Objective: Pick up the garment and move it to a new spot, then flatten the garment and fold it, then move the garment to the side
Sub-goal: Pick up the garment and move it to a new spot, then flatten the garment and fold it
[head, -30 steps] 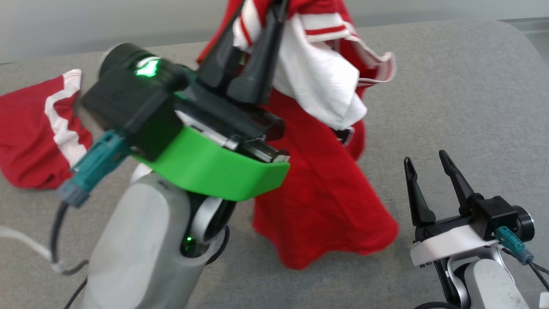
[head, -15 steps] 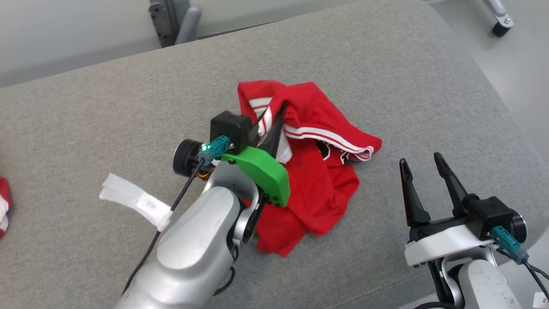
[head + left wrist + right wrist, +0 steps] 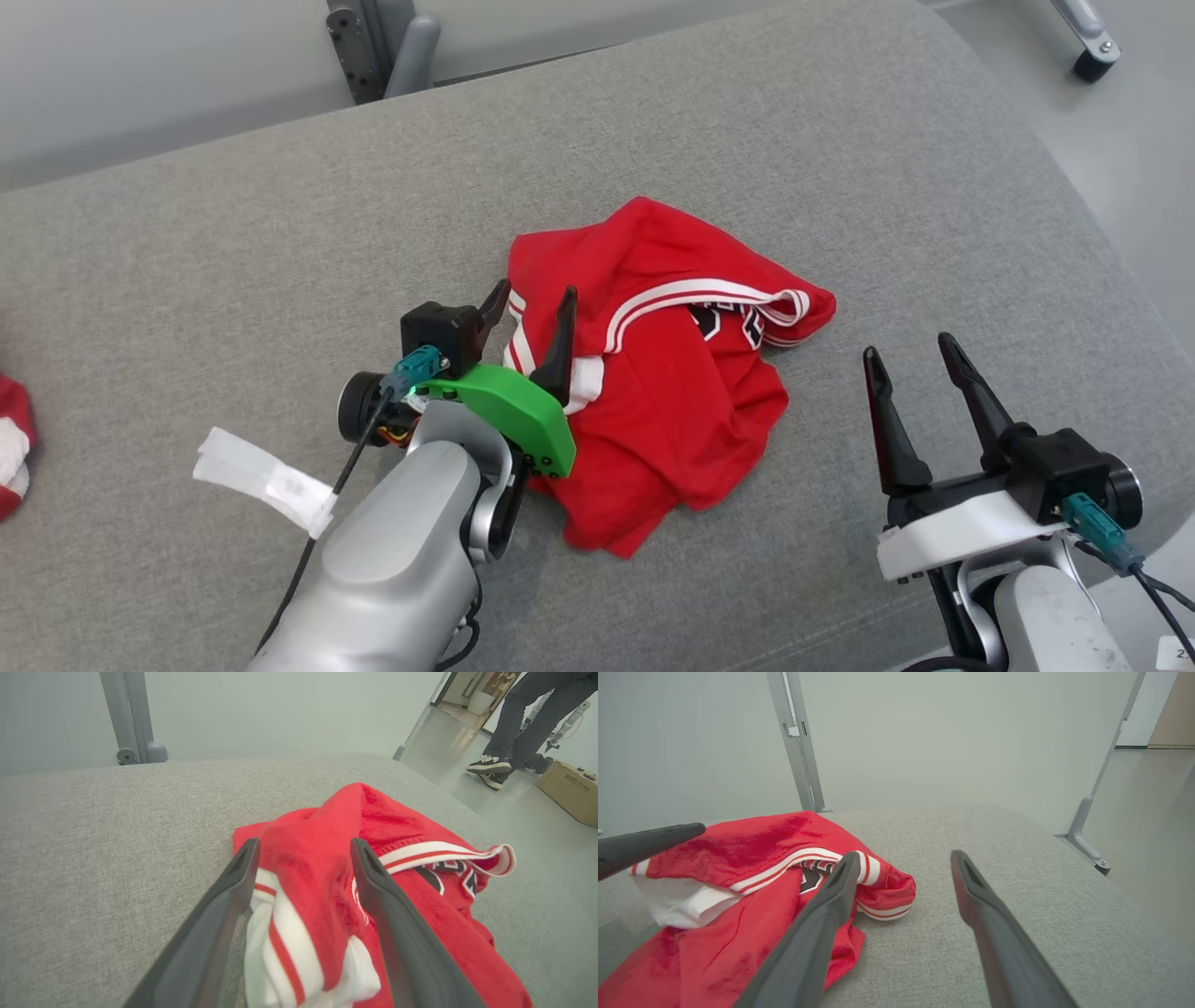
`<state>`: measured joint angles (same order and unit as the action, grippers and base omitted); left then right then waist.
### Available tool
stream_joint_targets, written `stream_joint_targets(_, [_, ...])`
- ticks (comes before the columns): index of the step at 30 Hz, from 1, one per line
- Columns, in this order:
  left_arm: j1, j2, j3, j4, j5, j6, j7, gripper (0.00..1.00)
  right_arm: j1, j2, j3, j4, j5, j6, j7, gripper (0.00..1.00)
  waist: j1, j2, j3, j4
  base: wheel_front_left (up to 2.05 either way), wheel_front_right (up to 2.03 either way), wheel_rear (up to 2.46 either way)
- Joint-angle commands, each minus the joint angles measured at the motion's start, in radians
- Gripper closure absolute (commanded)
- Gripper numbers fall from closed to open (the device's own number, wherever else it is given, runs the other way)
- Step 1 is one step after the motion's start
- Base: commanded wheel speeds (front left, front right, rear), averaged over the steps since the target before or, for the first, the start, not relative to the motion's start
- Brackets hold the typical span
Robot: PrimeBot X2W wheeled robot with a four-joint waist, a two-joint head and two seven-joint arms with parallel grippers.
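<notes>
- Far L edge, head view: a red-and-white cloth [image 3: 9, 443], half cut off by the frame, well apart from everything else.
- Next: white tag [image 3: 266, 478] wrapped on the L arm's cable, over the grey pad [image 3: 187, 261].
- Behind that, at the pad's far edge: a grey post [image 3: 373, 47].
- L gripper [image 3: 537, 291]: low at the garment's L edge, jaws wide apart, clamping nothing. In its wrist view [image 3: 304, 847] the fingers straddle the white-striped hem. Cloth lies loose between them; can't tell if either finger touches it.
- Garment [image 3: 681, 392]: red jersey w/ white-red trim & dark lettering, crumpled in a heap approx mid-pad. Not flat, not folded. One striped opening sticks out toward the R.
- R gripper [image 3: 908, 347]: near the garment's R side, apart from it, jaws wide, nothing between. In its wrist view [image 3: 906, 856] bare pad shows between the fingers, w/ the jersey off to the L.
- Far R, L wrist view: a person's legs [image 3: 523, 714] & shoes on the floor past the pad, w/ a cardboard box [image 3: 567, 793] near them.
</notes>
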<state>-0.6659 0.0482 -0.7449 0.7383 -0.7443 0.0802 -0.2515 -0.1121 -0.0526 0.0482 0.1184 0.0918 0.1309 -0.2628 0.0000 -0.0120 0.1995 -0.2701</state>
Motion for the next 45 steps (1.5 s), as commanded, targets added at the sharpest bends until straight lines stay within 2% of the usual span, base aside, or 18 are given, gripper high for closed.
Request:
stream_joint_targets(1, [0.001,0.005,0.006,-0.017,0.021,0.013,-0.009,0.0,0.006,-0.007,-0.003,-0.009,-0.009,0.0,-0.003,0.0,0.0,0.012,-0.022,0.021,0.0,0.0,0.0])
stream_joint_targets(3, [0.034,0.011,0.031,-0.075,0.054,0.034,-0.015,0.0,0.02,-0.016,-0.011,-0.021,-0.016,0.0,-0.003,0.0,0.0,0.012,-0.04,0.04,0.0,0.0,0.0])
stream_joint_targets(6, [0.123,0.052,0.079,-0.213,0.14,0.065,-0.013,0.0,0.045,-0.027,-0.02,-0.041,-0.026,0.0,-0.003,0.0,0.0,0.012,-0.072,0.072,0.0,0.0,0.0])
stream_joint_targets(11, [0.329,0.128,0.156,-0.423,0.261,0.105,-0.013,0.0,0.093,-0.056,-0.031,-0.071,-0.04,0.0,-0.003,0.0,0.0,0.012,-0.126,0.124,0.0,0.0,0.0])
stream_joint_targets(14, [0.485,0.177,0.246,-0.532,0.33,0.119,-0.013,0.0,0.13,-0.071,-0.061,-0.089,-0.045,0.0,-0.003,0.0,0.0,0.012,-0.146,0.17,0.0,0.0,0.0])
stream_joint_targets(20, [0.651,0.188,0.377,-0.584,0.4,0.079,-0.013,0.0,0.172,-0.087,-0.104,-0.079,-0.047,0.0,-0.003,0.0,0.0,0.012,-0.155,0.247,0.0,0.0,0.0])
stream_joint_targets(27, [0.753,0.141,0.527,-0.588,0.458,0.026,-0.013,0.0,0.197,-0.102,-0.128,-0.031,-0.046,0.0,-0.003,0.0,0.0,0.012,-0.18,0.293,0.0,0.0,0.0])
stream_joint_targets(28, [0.753,0.141,0.527,-0.588,0.458,0.026,-0.013,0.0,0.197,-0.102,-0.128,-0.031,-0.046,0.0,-0.003,0.0,0.0,0.012,-0.18,0.293,0.0,0.0,0.0])
stream_joint_targets(38, [0.78,0.063,0.671,-0.599,0.538,-0.071,-0.013,0.0,0.205,-0.097,-0.13,-0.021,-0.039,0.0,-0.003,0.0,0.0,0.012,-0.184,0.312,0.0,0.0,0.0])
stream_joint_targets(45, [0.785,0.028,0.735,-0.587,0.576,-0.117,-0.013,0.0,0.197,-0.1,-0.123,-0.014,-0.038,0.0,-0.003,0.0,0.0,0.012,-0.186,0.301,0.0,0.0,0.0])
